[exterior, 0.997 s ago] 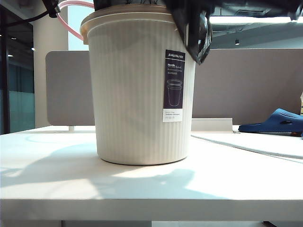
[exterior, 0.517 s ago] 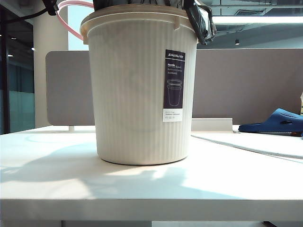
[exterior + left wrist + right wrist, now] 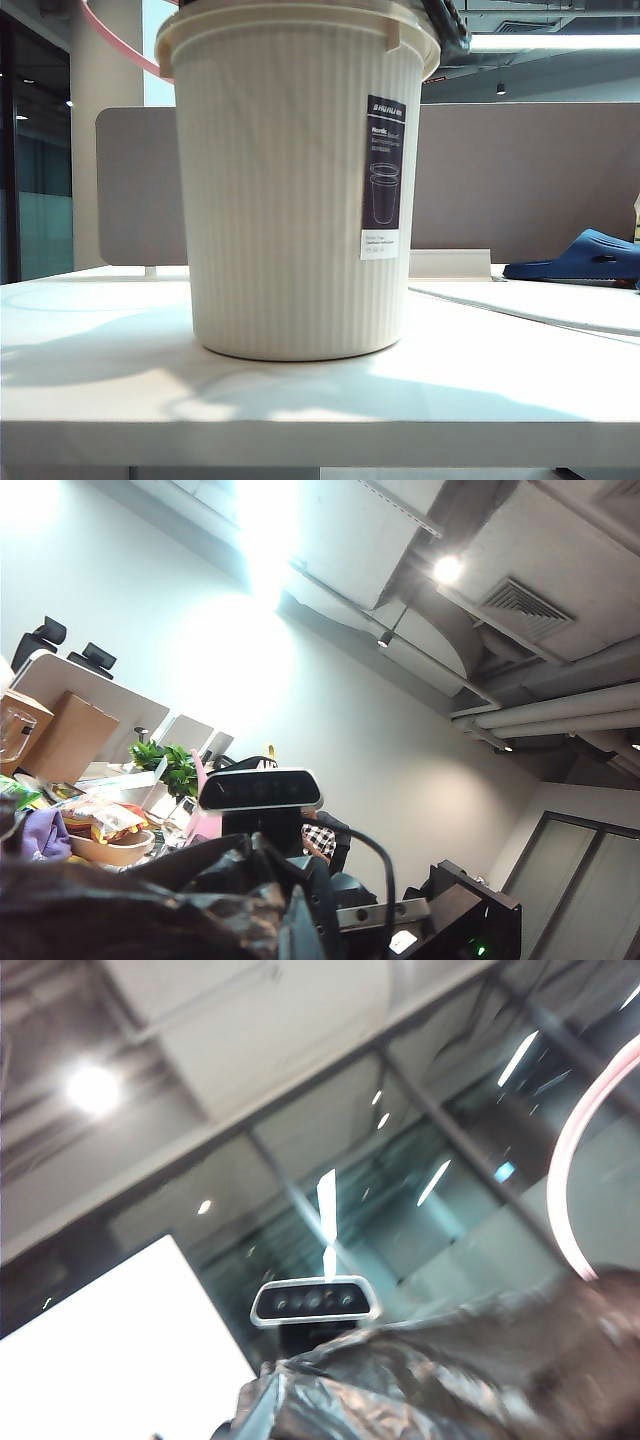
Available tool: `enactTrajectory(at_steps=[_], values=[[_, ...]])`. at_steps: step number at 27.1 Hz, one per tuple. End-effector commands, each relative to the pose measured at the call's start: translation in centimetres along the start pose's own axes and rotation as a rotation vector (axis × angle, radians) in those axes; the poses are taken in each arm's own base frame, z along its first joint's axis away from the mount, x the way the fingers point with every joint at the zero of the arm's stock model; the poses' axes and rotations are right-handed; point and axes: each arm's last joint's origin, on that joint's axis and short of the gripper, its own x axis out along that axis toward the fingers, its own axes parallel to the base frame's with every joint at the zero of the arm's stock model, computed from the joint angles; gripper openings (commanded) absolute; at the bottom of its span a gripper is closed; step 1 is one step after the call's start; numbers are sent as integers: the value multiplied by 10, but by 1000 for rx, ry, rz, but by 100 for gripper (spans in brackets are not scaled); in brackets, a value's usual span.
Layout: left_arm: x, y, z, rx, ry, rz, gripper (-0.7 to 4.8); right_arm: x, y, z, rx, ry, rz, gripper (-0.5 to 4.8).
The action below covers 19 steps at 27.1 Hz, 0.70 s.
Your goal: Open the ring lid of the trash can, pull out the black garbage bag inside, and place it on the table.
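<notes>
The trash can (image 3: 298, 190) has slid a little across the table (image 3: 320, 400) and now stands closer to the exterior camera, while the black flap that hung over its right rim a second ago is almost gone from that view; only a dark scrap remains at the upper right rim. The ring lid (image 3: 120, 45), a thin pink hoop, is off the rim and shows behind the can's upper left.

Both wrist views tilt up toward the ceiling, with the black garbage bag (image 3: 130, 910) bunched right against each lens; its crinkled film also fills the foreground of the right wrist view. Neither the left gripper nor the right gripper can be seen, but both appear clenched, presumably on bag film.

The bag looks light, limp and slick. It is likely to slip or tear if pinched thinly, so a gathered fold near its mouth would make the safer hold.
</notes>
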Motion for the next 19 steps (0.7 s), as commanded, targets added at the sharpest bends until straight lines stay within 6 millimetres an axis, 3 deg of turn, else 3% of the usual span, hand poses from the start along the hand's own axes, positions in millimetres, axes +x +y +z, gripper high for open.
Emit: enactTrajectory(at_steps=[1, 11, 19], values=[[3, -1, 4, 14, -4, 1, -6, 8, 2, 14, -24, 22, 17, -1], [3, 1, 6, 15, -95, 45, -6, 19, 3, 41, -68, 35, 21, -1], [17, -7, 28, 73, -125, 39, -6, 38, 10, 55, -134, 102, 10, -1]])
